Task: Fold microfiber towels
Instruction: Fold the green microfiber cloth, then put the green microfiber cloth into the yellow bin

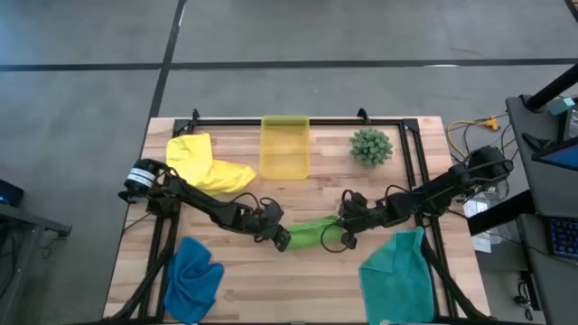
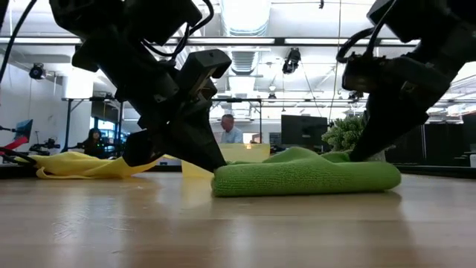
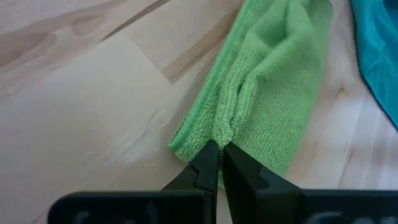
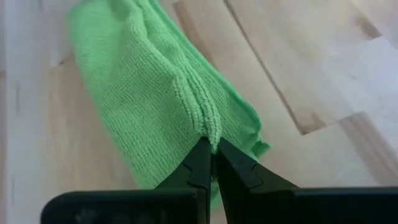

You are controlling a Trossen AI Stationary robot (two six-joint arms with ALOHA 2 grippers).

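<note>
A: Quick pass. Where was the lime green towel [image 1: 312,233]?

B: Centre of the wooden table [image 1: 271,298], toward the front half, bunched into a narrow folded strip lying flat on the wood. Low view showed it as a low roll [image 2: 305,179] between the two arms.

A: Left gripper [image 1: 282,239]?

B: Down at the strip's left end. Left wrist view: fingers [image 3: 208,165] pinched together on a ridge of the green cloth [image 3: 267,81], clamped on its edge. So grasping the towel.

A: Right gripper [image 1: 346,236]?

B: Same at the right end. Right wrist view: fingers [image 4: 199,165] closed on a puckered fold of the green cloth [image 4: 137,81]. Also gripping it.

A: Other towels?

B: Yellow towel [image 1: 206,164] crumpled at the back left, partly under the left arm, just beside the translucent yellow-green bin [image 1: 284,147]. Blue towel [image 1: 191,278] rumpled at the front left corner. Teal towel [image 1: 395,275] at front right, hanging a bit past the front edge; a corner of it showed in the left wrist view [image 3: 376,50]. None of those touched by a gripper.

A: Anything else?

B: Small spiky green plant [image 1: 370,145] at back right, well apart from the green towel. Low view had a person [image 2: 230,130] seated in the room behind, and another farther left [image 2: 94,139].
</note>
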